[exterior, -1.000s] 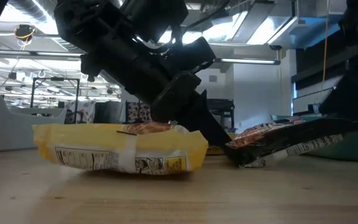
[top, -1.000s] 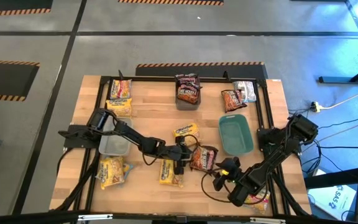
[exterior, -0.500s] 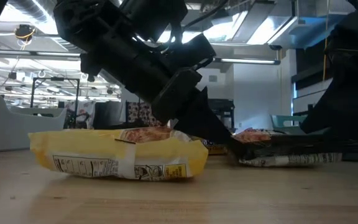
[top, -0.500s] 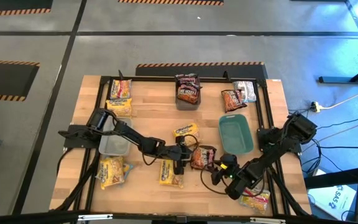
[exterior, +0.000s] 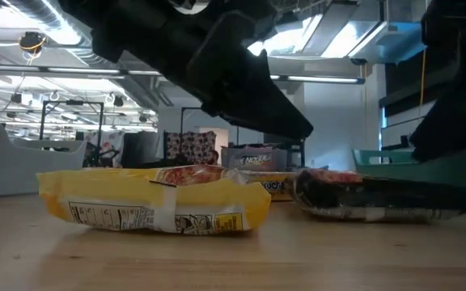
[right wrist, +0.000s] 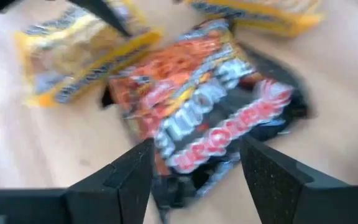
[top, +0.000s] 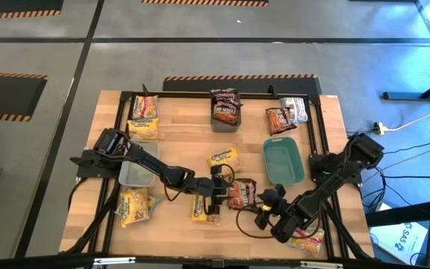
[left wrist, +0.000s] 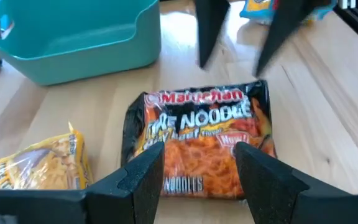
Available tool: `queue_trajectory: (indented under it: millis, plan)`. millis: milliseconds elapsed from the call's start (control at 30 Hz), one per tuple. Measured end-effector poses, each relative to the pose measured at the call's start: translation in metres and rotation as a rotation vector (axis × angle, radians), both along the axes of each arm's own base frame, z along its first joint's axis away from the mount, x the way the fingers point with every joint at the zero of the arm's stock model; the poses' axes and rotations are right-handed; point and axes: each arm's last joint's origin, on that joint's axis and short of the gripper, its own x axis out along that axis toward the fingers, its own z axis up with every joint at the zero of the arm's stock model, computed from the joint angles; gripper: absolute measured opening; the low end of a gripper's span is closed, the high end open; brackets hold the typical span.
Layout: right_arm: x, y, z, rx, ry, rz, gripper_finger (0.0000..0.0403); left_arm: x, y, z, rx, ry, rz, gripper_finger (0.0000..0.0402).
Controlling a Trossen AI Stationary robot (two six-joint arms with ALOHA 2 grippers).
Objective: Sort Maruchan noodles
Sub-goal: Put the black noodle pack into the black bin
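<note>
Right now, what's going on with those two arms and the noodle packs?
Left pincer and right pincer both open, facing the dark red-orange packet from opposite sides. Packet flat on table, ungripped. Yellow packet close beside it.

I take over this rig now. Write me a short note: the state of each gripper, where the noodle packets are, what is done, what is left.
Left gripper: open, beside the dark red packet at table centre, holding nothing.
Right gripper: open, at the same packet's other side, holding nothing.
Done: dark red packets sit in the grey bin at the far edge.
Left: yellow packets at the far left, near left and centre; another by the left gripper; two packets at the far right; one under the right arm. The green bin holds nothing.
</note>
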Motion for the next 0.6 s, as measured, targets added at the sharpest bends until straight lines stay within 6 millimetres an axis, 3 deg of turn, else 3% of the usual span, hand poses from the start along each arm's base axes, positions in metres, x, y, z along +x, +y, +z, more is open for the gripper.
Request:
queue_trajectory:
  millis: [133, 300, 600]
  plan:
    - [-0.004, -0.002, 0.010, -0.048, 0.089, 0.124, 0.0221, 0.003, 0.007, -0.013, -0.026, 0.041, 0.016, 0.0192]
    - [-0.004, -0.001, 0.007, -0.085, 0.142, 0.214, 0.0221, 0.006, 0.011, -0.030, -0.070, 0.077, 0.026, 0.0192]
    - [-0.001, -0.004, 0.002, -0.192, 0.174, 0.261, 0.0221, 0.003, 0.007, -0.033, -0.066, 0.109, 0.023, 0.0192]
